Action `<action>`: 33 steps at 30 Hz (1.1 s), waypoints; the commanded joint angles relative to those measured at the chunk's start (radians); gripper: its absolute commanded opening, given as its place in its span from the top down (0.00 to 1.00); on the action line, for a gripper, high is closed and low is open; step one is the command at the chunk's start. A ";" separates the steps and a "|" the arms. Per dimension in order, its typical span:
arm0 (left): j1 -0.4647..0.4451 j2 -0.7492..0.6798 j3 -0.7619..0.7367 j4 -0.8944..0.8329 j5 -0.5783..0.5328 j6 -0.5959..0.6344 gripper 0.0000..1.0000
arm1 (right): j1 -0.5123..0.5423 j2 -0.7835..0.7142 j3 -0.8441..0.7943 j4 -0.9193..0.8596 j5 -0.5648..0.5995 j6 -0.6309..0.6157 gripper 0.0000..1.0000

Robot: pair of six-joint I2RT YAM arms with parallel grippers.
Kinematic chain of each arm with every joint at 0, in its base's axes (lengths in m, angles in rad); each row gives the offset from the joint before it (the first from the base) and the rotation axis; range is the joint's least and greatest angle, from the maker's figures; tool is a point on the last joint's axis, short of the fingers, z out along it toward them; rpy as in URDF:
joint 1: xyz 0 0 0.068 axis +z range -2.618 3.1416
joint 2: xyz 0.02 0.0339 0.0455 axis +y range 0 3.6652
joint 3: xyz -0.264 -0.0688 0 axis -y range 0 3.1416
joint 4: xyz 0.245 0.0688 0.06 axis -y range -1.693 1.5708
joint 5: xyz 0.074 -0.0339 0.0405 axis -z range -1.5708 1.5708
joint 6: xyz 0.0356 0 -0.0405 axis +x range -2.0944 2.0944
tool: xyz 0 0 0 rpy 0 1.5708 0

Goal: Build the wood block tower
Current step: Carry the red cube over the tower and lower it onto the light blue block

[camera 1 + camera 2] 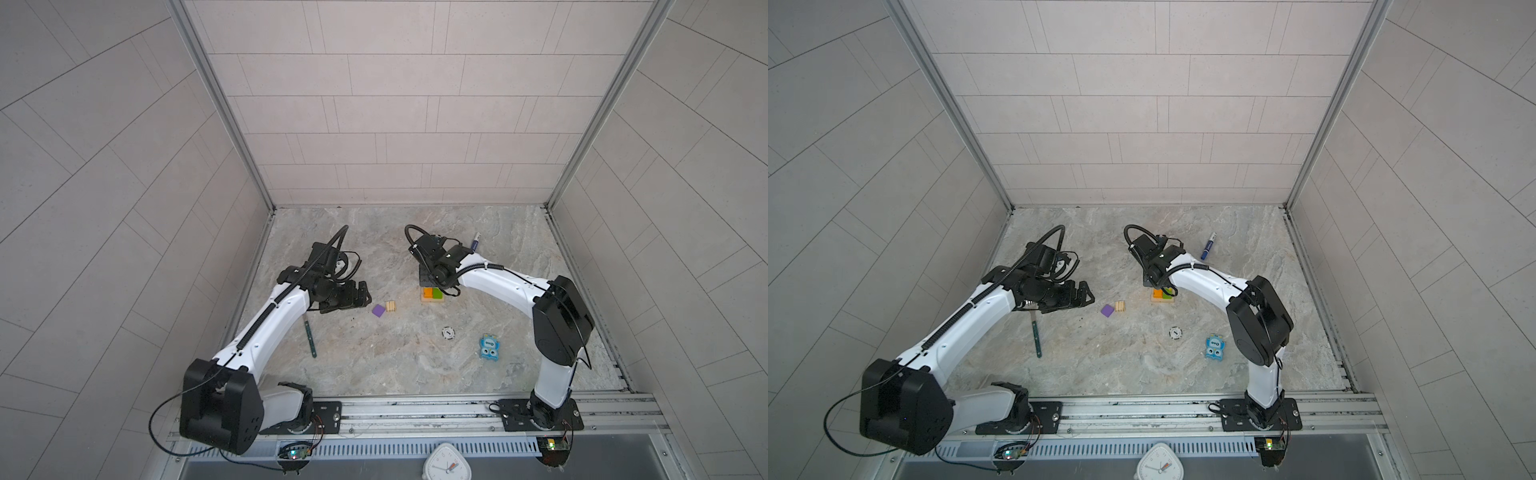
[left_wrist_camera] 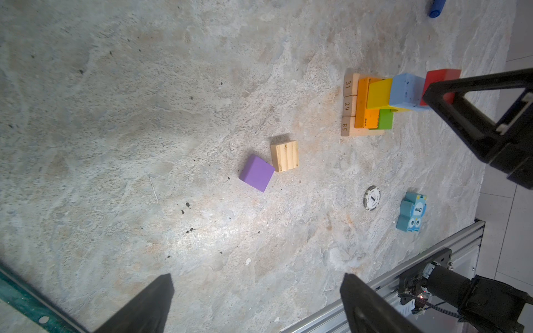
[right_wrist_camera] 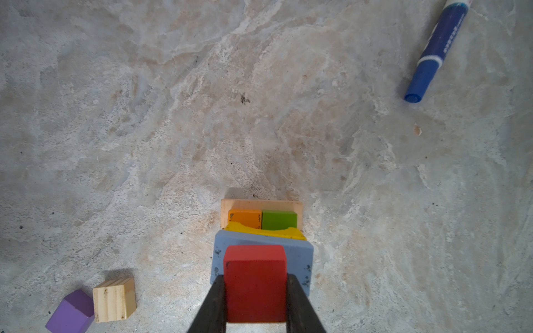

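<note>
**ARM AND GRIPPER STATUS**

The white-and-black left arm reaches forward from its base, with the wrist rolled sideways. The black left parallel gripper (image 1: pixel 362 296) has its jaws spread wide and holds nothing. The white-and-black right arm stands with the elbow raised, the forearm angled inward and the wrist pitched down. The black right parallel gripper (image 3: pixel 255 281) is clamped on opposite faces of a red wooden cube (image 3: pixel 254 259).

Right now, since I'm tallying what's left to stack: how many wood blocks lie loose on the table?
2: the purple cube and the striped cube, side by side, apart from the tower. The right hand grips the red cube atop it. Others may be hidden.
</note>
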 commanded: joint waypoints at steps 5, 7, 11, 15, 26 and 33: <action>0.007 -0.011 -0.012 0.005 0.011 0.009 0.03 | -0.004 0.021 -0.012 0.002 0.012 0.016 0.69; 0.007 -0.011 -0.012 0.005 0.009 0.009 0.03 | -0.004 0.023 -0.012 0.003 0.010 0.015 0.68; 0.007 -0.010 -0.012 0.005 0.009 0.010 0.03 | -0.005 0.026 -0.014 0.006 0.012 0.014 0.67; 0.007 -0.008 -0.011 0.007 0.007 0.009 0.03 | -0.005 0.029 -0.014 0.010 0.007 0.011 0.66; 0.007 -0.011 -0.012 0.007 0.012 0.009 0.03 | -0.007 0.028 -0.015 0.012 0.009 0.009 0.61; 0.007 -0.007 -0.011 0.008 0.012 0.007 0.03 | -0.004 0.000 0.001 0.008 0.007 -0.031 0.52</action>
